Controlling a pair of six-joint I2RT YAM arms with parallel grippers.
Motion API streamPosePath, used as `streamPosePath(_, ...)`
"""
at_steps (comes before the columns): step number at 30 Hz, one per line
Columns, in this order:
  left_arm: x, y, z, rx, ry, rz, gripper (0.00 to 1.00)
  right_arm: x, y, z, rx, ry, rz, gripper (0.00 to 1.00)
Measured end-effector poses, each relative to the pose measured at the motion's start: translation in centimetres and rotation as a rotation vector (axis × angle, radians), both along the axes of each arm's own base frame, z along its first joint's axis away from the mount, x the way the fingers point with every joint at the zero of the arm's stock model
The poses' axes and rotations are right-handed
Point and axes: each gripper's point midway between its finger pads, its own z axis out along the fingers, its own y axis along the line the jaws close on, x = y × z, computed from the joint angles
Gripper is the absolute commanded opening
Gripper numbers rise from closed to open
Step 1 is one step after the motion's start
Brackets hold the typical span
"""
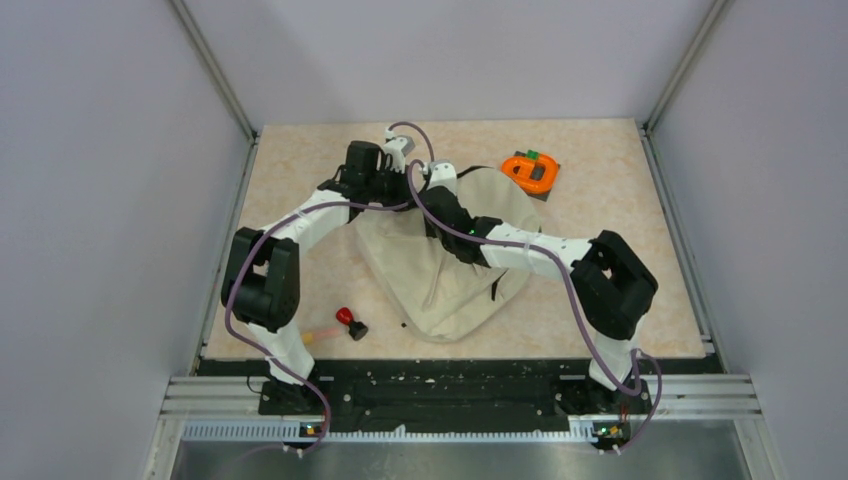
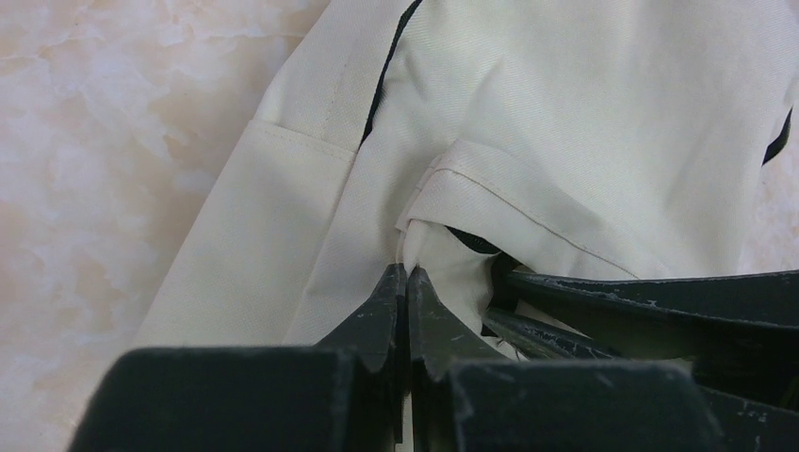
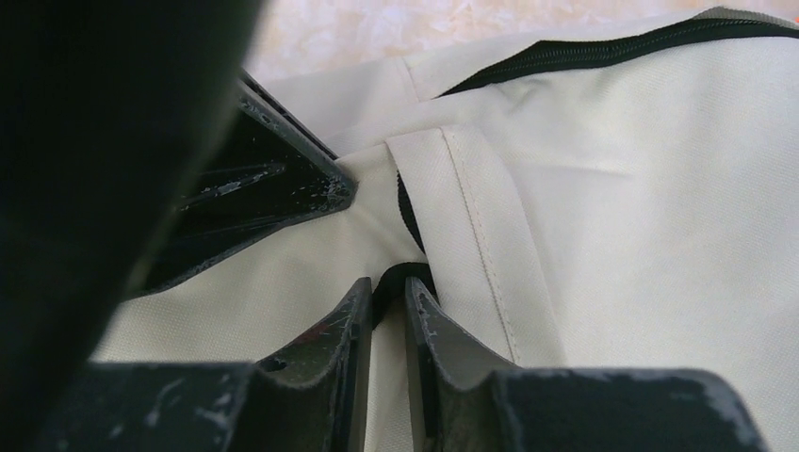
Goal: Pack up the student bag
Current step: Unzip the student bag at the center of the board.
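Observation:
The student bag point(image 1: 450, 285), cream fabric with black zipper lines, lies in the middle of the table. Both grippers meet at its far top edge. My left gripper point(image 1: 408, 172) point(image 2: 407, 274) is shut, pinching a fold of the student bag's point(image 2: 584, 113) cream fabric beside a stitched flap. My right gripper point(image 1: 440, 198) point(image 3: 387, 285) stands just to its right, its jaws closed to a narrow gap on a black zipper pull point(image 3: 403, 276) of the student bag point(image 3: 660, 188). Each wrist view shows the other gripper's fingers point(image 2: 603, 301) point(image 3: 283, 184) close by.
An orange and green gadget point(image 1: 529, 171) rests on a dark pad at the back right. A small red and black object point(image 1: 350, 322) lies near the front left beside an orange stick point(image 1: 320, 336). Grey walls enclose the table point(image 1: 620, 180).

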Motion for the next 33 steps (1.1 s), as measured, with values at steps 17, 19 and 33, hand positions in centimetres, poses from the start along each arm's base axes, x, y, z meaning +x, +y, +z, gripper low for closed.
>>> streamPosePath(17,0.0,0.0,0.0,-0.010,0.011,0.012,0.00,-1.0,-1.4,0.7,0.017,-0.023,-0.015,0.00)
streamPosePath(19,0.0,0.0,0.0,-0.010,0.013,0.015,0.00,-1.1,-1.4,0.7,0.020,-0.025,-0.014,0.00)
streamPosePath(33,0.2,0.2,-0.1,0.000,0.020,0.043,0.00,-3.8,-2.1,1.6,0.042,0.028,0.071,0.00)
